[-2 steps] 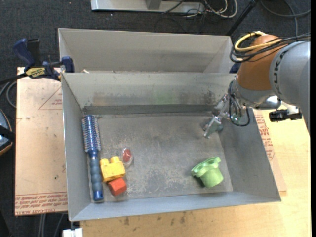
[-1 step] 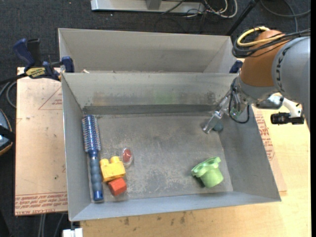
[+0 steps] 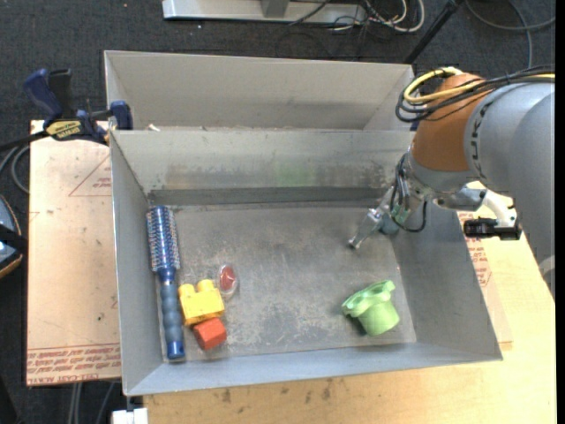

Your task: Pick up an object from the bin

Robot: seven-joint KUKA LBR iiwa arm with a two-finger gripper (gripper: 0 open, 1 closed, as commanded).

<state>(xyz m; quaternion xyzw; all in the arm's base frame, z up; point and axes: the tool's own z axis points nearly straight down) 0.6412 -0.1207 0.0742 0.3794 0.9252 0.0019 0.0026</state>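
Grey bin (image 3: 291, 272): brush (image 3: 164, 268), blocks (image 3: 201, 301), green cup (image 3: 374, 309)

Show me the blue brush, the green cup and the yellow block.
blue brush (image 3: 162, 237), camera view, bristle head.
green cup (image 3: 380, 316), camera view, side wall.
yellow block (image 3: 200, 302), camera view, top face.

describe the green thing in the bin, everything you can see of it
The green thing looks like light green plastic: a short round body with a wider flared rim, lying tilted on the bin floor toward the view's lower right. Nothing but the floor touches it. The gripper is apart from it, farther back.
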